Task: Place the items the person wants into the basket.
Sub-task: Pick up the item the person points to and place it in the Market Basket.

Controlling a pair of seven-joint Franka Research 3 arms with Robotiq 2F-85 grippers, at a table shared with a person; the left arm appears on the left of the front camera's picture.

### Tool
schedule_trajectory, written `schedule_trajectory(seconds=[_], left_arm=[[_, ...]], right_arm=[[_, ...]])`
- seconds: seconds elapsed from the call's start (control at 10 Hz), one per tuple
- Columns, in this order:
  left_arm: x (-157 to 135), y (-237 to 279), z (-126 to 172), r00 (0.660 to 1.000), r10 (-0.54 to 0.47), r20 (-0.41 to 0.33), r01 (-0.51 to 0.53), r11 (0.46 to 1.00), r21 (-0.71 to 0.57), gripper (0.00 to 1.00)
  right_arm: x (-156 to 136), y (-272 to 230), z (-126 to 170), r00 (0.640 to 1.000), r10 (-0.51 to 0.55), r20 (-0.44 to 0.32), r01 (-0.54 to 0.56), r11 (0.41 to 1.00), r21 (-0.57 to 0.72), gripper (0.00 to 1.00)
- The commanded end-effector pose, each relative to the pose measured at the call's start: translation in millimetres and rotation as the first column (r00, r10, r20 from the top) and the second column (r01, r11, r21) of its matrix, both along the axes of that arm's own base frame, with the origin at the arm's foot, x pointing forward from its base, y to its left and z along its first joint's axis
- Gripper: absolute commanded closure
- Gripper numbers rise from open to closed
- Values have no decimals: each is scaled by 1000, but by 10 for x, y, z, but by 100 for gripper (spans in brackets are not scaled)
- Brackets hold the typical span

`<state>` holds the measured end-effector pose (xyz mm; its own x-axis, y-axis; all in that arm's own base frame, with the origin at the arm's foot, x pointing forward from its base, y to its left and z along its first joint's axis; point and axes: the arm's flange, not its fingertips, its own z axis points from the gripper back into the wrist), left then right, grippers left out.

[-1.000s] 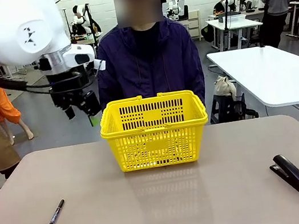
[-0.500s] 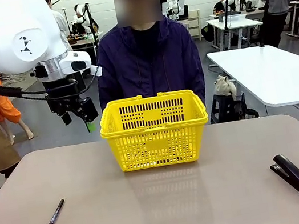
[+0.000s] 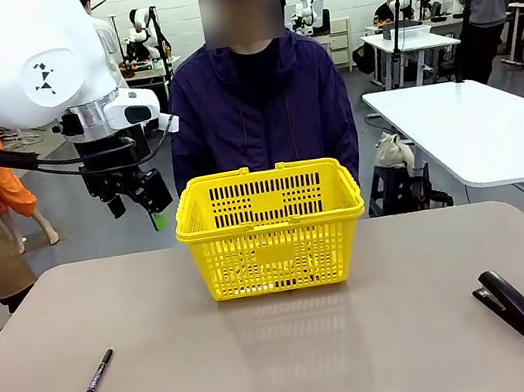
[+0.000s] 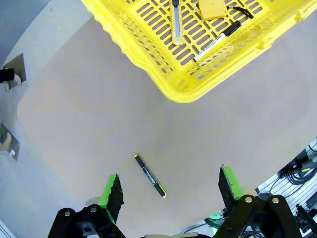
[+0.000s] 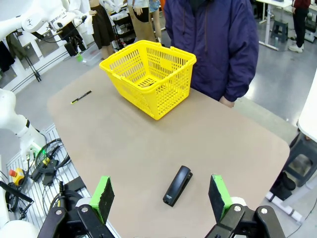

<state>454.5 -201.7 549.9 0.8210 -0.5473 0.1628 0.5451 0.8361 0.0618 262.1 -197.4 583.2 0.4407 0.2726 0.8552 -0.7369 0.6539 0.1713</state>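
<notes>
- Front view: the yellow basket (image 3: 272, 227) stands on the table (image 3: 292, 363) at its far middle, in front of the person (image 3: 261, 105) in the dark navy jacket. The left gripper (image 3: 136, 200) hangs in the air just left of the basket's rim, above the table and clear of everything. From this side I cannot tell how its jaws stand. A black pen with yellow tip (image 3: 94, 383) lies near the table's left front, and a black stapler (image 3: 508, 303) lies to the right front.
- Left wrist view: the left gripper's (image 4: 169, 184) jaws stand wide apart with nothing between them. The basket (image 4: 148, 54) sits well beyond the fingertips, and in it lie the utility knife (image 4: 176, 21), the tape measure (image 4: 212, 8) and the white marker (image 4: 216, 41). The black pen (image 4: 150, 176) lies on the table (image 4: 89, 114) between the two pads, far below them.
- Right wrist view: the right gripper's (image 5: 161, 195) jaws are spread wide and empty. The stapler (image 5: 178, 185) lies on the table (image 5: 148, 148) between them, well below. The basket (image 5: 147, 77) stands farther off, just before the person (image 5: 213, 44).
</notes>
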Motion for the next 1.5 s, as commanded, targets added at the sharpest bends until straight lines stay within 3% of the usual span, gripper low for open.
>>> schedule_trajectory(seconds=[0.0, 0.1, 0.3, 0.5, 0.7, 0.8, 1.0, 1.3, 1.4], left_arm=[[-14, 8, 20, 1000, -2, 5, 2, 1000, -1, 0], [0, 0, 0, 1000, 0, 0, 0, 1000, 0, 0], [-214, 782, 446, 977, -200, 76, 213, 949, -233, 0], [-635, 1477, 753, 939, -288, 190, 337, 883, -326, 0], [-829, 2095, 960, 864, -414, 285, 503, 733, -459, 0], [-814, 2282, 989, 851, -426, 306, 525, 683, -509, 0], [-837, 2628, 900, 844, -392, 365, 535, 648, -542, 0], [-1113, 2785, 747, 794, -356, 493, 581, 682, -444, 0], [-1134, 2823, 649, 792, -344, 504, 579, 685, -442, 0]], right_arm=[[12, -2, -1, 1000, 9, 27, -10, 1000, 21, 0], [12, -2, -1, 1000, 9, 27, -10, 1000, 21, 0], [12, -2, -1, 1000, 9, 27, -10, 1000, 21, 0], [12, -2, -1, 1000, 9, 27, -10, 1000, 21, 0], [12, -2, -1, 1000, 9, 27, -10, 1000, 21, 0], [12, -2, -1, 1000, 9, 27, -10, 1000, 21, 0], [12, -2, -1, 1000, 9, 27, -10, 1000, 21, 0], [12, -2, -1, 1000, 9, 27, -10, 1000, 21, 0], [12, -2, -1, 1000, 9, 27, -10, 1000, 21, 0]])
